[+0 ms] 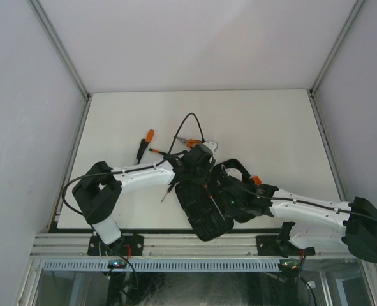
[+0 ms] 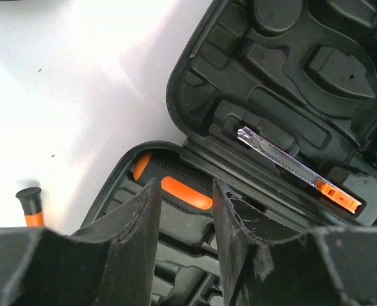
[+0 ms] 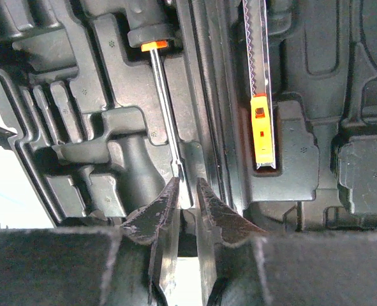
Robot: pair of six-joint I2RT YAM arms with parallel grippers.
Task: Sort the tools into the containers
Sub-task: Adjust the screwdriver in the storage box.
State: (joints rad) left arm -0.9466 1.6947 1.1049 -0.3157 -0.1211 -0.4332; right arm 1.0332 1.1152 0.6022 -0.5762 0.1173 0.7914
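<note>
Inside, black moulded case (image 3: 341, 166), slim orange-collared screwdriver (image 3: 166, 108)

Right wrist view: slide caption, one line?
Right gripper at the tip of a screwdriver in the open case, knife alongside.

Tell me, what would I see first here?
A big black case lies open in the middle of the table's near edge. Inside, a toothed blade with an orange end sits in its slot. A screwdriver lies in the other half, its tip at the right gripper.
</note>
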